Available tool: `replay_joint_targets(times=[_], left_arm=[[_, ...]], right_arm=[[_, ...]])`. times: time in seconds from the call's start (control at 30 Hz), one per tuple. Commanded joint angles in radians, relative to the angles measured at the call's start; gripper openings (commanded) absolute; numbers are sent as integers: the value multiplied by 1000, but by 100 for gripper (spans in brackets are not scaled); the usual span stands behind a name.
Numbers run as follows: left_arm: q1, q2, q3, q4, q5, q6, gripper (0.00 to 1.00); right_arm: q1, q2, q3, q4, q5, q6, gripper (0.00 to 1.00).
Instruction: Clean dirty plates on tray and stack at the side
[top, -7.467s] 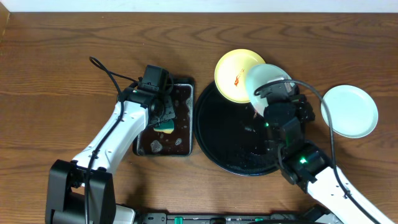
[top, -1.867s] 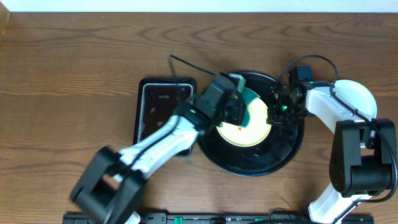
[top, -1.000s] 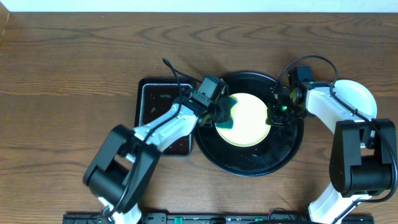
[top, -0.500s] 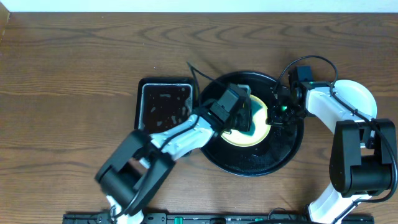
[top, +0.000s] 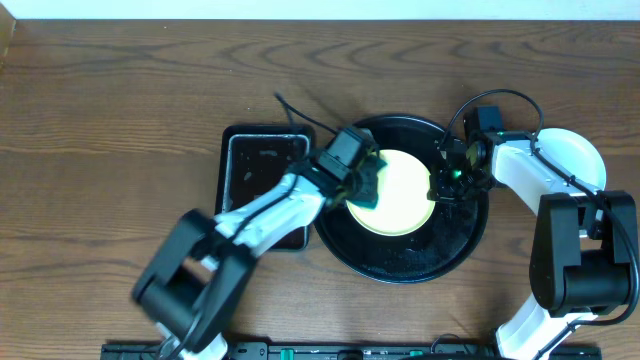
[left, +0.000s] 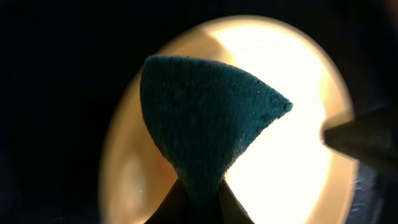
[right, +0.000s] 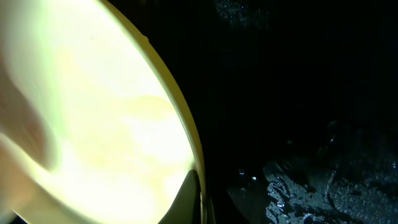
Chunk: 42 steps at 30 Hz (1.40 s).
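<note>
Swept back to nine o'clock, left fingers (left: 168, 214) pinching green sponge (left: 205, 137); right fingers (right: 191, 202) clamped at three o'clock on yellow plate (top: 402, 192); smear gone, stacking next.

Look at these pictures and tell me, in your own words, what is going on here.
The left hand pinches a green sponge and holds it at the left side of the pale yellow plate, which lies in the round black tray. The right hand grips that plate's right rim. A pale plate lies on the table, right of the tray.
</note>
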Motion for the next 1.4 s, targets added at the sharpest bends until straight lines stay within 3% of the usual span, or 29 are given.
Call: replay_joint_targets(times=[0.0,0.07,0.13,0.23,0.4,0.7,0.77,0.93,0.97,1.1,1.13,1.37], left_arm=[[28,-153,2,-62,-32,40,8],[55,-208,2,-119,-37,42,8],[94,-247,2,-184,-45,42,8],[172,-269,2,-298,-108,42,8],[300,-256,-28,-383,-125,101,8],[370,-179,-60,-384,-124,202,8],[370,-156,-60,-378,-125,202,14],[370,-86,-60,-359,-125,202,15],[370,-76,-60,-356,-125,202,17],[370,-42,-60,-346,-125,202,49],[370,-39,-60,-345,-125,202,53],[370,-37,-60,-380,-126,202,62]], right_arm=[[27,18,-31,28,19,-16,6],[27,18,-31,50,19,-9,25],[28,18,-33,75,19,-9,25],[29,19,-39,103,19,-9,22],[29,22,-54,116,19,-10,1],[24,-48,-50,136,29,-10,1],[24,-101,-49,139,79,-10,1],[35,-269,-49,139,267,-13,1],[39,-301,-49,140,294,-20,1],[63,-402,-49,140,414,-57,1],[72,-421,-50,138,451,-61,1],[192,-532,-49,140,817,-76,1]])
